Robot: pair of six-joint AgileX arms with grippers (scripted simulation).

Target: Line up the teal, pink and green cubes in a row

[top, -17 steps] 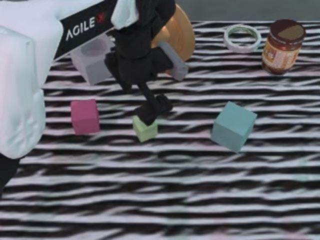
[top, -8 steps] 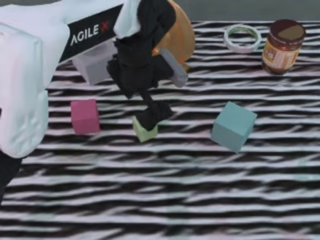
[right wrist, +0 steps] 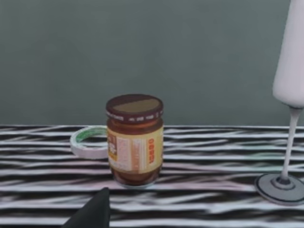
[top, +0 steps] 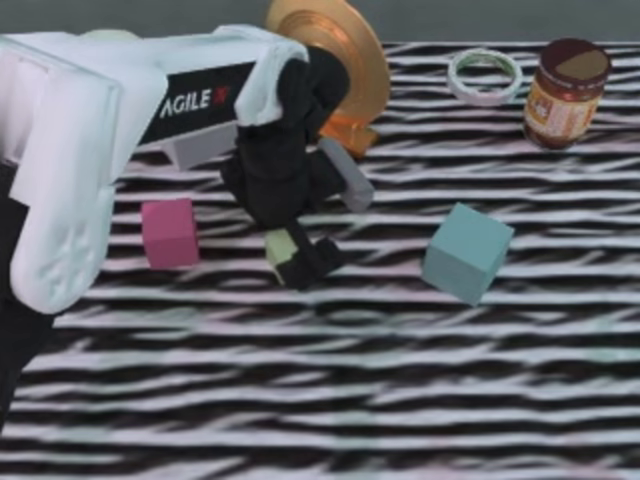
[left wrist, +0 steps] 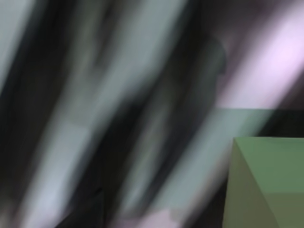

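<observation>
**Left arm on the green cube, row not yet formed**

While the left gripper [top: 296,256] sits low on the table at centre-left of the top view, the green cube [top: 283,247] is right at its fingers: pale green shows on the left side of the dark fingertips, with the black wrist body just above it in the frame. Cube and fingers look in contact, but the top view hides the gap, so I cannot tell whether the fingers are closed on it or only straddling it. The left wrist view is mostly smear; a green cube [left wrist: 266,183] corner fills its lower right, very close to the camera, which fits the cube being at the fingers.

Key relation for the next move: the green cube lies between the pink cube [top: 169,233] at the left and the teal cube [top: 467,252] at right of centre. All three sit at roughly the same height in the frame, pink nearer to green than teal is. Teal is rotated out of square with the others. My read: green is the piece being placed or adjusted as the middle of the row, and the left arm is the nearer arm to it and to pink.

Right arm is not in the top view; its wrist view shows only a dark tip [right wrist: 92,211] at the lower edge, facing a jar [right wrist: 135,139] and a tape roll [right wrist: 90,141] on the table [top: 400,400]. Looks parked.
</observation>
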